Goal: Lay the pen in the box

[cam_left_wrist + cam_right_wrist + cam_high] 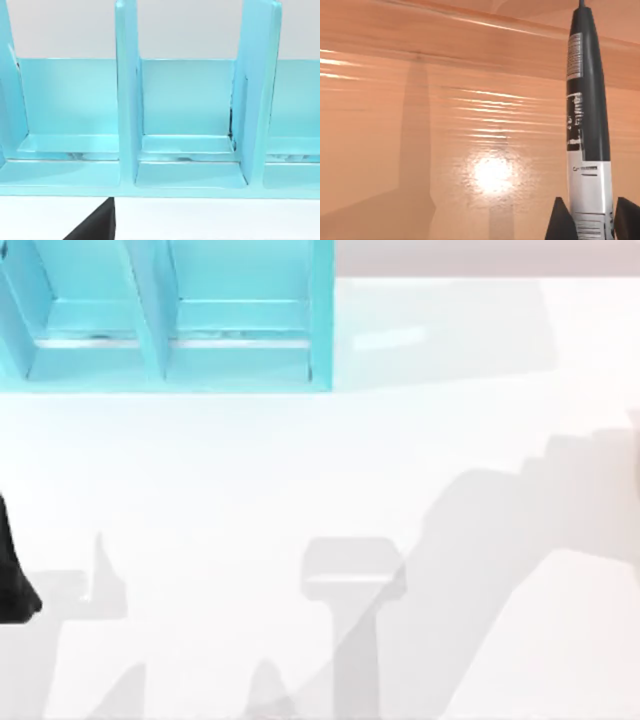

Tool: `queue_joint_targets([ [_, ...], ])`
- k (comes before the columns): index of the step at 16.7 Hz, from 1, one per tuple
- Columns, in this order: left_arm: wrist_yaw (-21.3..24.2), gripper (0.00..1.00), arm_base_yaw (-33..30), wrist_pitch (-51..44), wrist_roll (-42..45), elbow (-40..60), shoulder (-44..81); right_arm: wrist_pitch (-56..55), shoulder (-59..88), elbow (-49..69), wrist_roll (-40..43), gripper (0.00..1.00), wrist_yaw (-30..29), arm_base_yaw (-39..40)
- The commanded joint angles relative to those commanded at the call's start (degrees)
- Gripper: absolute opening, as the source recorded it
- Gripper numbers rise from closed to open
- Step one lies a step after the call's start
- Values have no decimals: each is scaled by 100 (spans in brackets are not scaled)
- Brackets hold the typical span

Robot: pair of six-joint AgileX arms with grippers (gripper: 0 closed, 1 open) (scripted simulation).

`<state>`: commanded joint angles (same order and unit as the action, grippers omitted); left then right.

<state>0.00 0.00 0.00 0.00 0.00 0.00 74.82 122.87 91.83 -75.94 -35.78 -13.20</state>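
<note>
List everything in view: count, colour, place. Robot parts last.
box: one, turquoise-blue, partitioned into compartments, top view's far left of the table; close up in the left wrist view.
pen: one, black and white with print, held between the right tool's fingers in the right wrist view.
table: one, white, crossed by grey shadows.
wooden surface: orange-brown, glossy, behind the pen.
left arm: black, at the top view's left edge.
right tool: dark fingers, shut on the pen.

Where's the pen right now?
In the right wrist view, the pen stands clamped between the right gripper fingers, over a wooden surface.
</note>
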Motion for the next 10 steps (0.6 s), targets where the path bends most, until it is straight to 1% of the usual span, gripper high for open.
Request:
queue_joint_targets([
  [2,0,100,0,0,0,0,0,0,0,0,0,0,0,0],
  [10,0,100,0,0,0,0,0,0,0,0,0,60,0,0],
])
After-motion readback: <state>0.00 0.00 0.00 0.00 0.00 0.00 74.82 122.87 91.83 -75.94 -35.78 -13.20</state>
